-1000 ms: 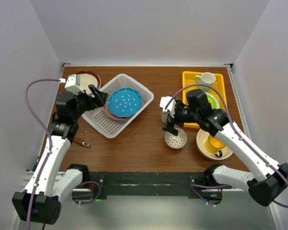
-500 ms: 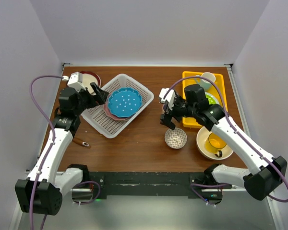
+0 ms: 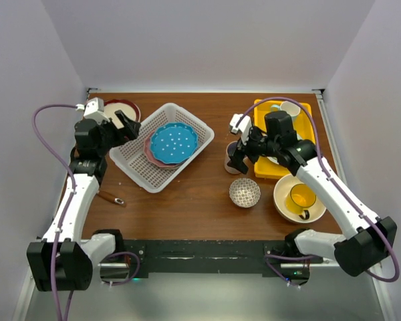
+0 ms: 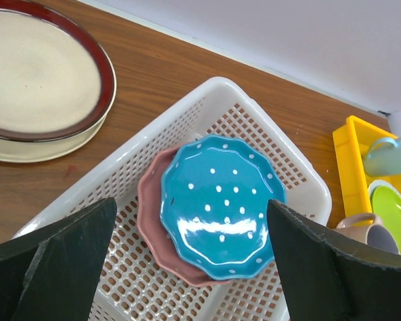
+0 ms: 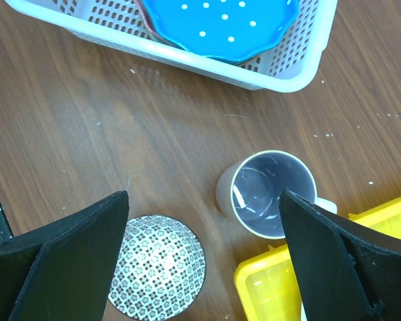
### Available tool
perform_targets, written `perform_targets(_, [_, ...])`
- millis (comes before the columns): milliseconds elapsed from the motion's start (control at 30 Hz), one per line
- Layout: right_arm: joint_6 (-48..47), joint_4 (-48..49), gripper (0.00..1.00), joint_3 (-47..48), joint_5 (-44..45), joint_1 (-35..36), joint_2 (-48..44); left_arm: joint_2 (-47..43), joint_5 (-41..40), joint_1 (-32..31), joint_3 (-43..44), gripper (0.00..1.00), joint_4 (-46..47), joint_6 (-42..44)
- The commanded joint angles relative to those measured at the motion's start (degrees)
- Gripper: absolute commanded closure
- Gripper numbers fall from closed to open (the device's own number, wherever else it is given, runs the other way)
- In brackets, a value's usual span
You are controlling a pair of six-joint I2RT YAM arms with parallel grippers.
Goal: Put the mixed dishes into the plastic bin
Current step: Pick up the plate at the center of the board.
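Two plates (image 4: 220, 204) already lie in the plastic bin (image 5: 287, 79), to the left of the beige mug (image 5: 271, 194). We hold the right gripper (image 5: 202, 234) wide and empty above that mug, which stands upright by the yellow tray (image 5: 260, 281), mouth up, handle toward the tray.

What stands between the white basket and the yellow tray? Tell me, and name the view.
An upright, empty mug stands between the basket and the tray, nearer the tray. The right wrist view shows it best.
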Motion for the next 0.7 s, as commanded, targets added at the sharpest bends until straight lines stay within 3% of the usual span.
perform_targets(0, [0.4,0.2,0.02,3.5,-3.2,-0.9,1.6,3.9,4.2,6.1,-0.5,0.00,7.5,-3.0])
perform_targets(167, [-0.2,-1.4,0.02,7.1,-6.6,-1.0,6.2,10.3,14.5,18.4,-4.2,0.05,18.0,-12.5])
perform_targets(300, [-0.4,-1.8,0.02,9.2,-10.0,-1.1,9.0,20.0,17.4,22.2,-1.7,0.09,19.8,-15.6])
perform_targets(500, [-0.3,0.2,0.02,7.2,-12.6,-1.2,8.3,31.3,10.4,22.6,7.5,0.16,11.9,-14.9])
perform_targets(667, [-0.4,0.9,0.02,5.7,-14.5,-1.2,6.6,36.2,-0.8,22.5,15.2,0.16,4.4,-13.3])
